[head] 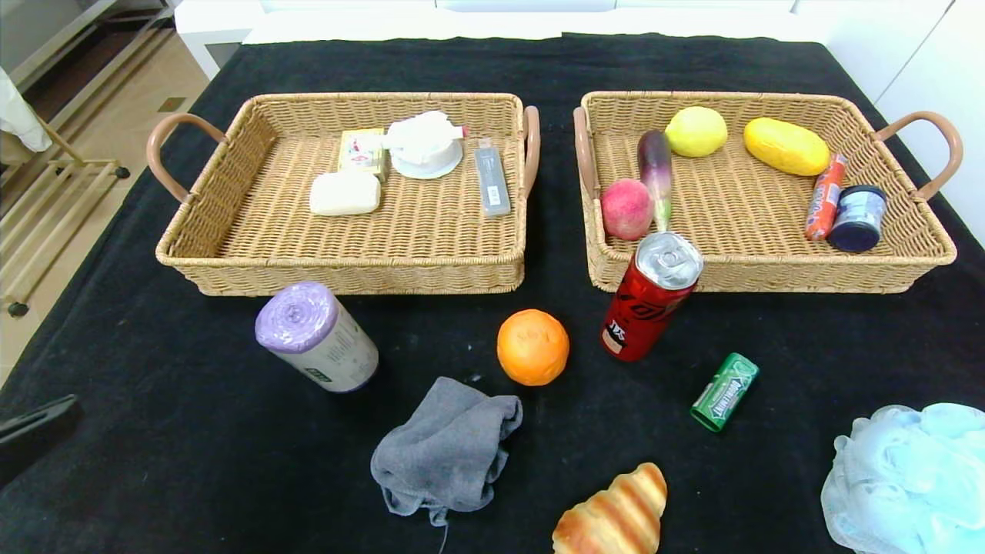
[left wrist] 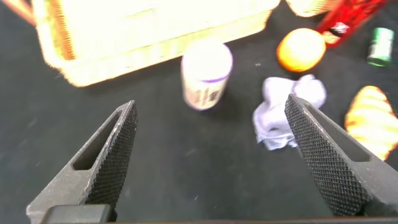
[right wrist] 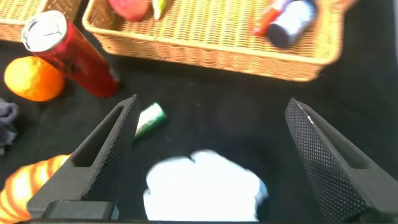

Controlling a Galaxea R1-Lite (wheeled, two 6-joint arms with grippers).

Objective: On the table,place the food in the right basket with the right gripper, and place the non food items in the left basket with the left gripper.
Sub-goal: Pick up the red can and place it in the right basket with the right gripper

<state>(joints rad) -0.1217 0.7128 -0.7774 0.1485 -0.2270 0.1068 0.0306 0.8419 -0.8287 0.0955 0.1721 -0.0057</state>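
Observation:
On the black table in front of the baskets lie a purple-topped roll [head: 315,336], an orange [head: 532,346], a red can [head: 650,296], a green gum pack [head: 724,391], a grey cloth [head: 446,450], a croissant [head: 616,512] and a light blue bath pouf [head: 908,477]. My left gripper [left wrist: 210,106] is open and empty, low at the table's front left [head: 35,431], facing the roll [left wrist: 206,71] and the cloth [left wrist: 283,112]. My right gripper [right wrist: 211,102] is open and empty above the pouf [right wrist: 202,186]; it is out of the head view.
The left basket [head: 231,254] holds a soap bar, a small box, a white dish and a grey remote. The right basket [head: 769,277] holds a peach, an eggplant, a lemon, a yellow fruit, a red tube and a dark jar. The can stands against the right basket's front wall.

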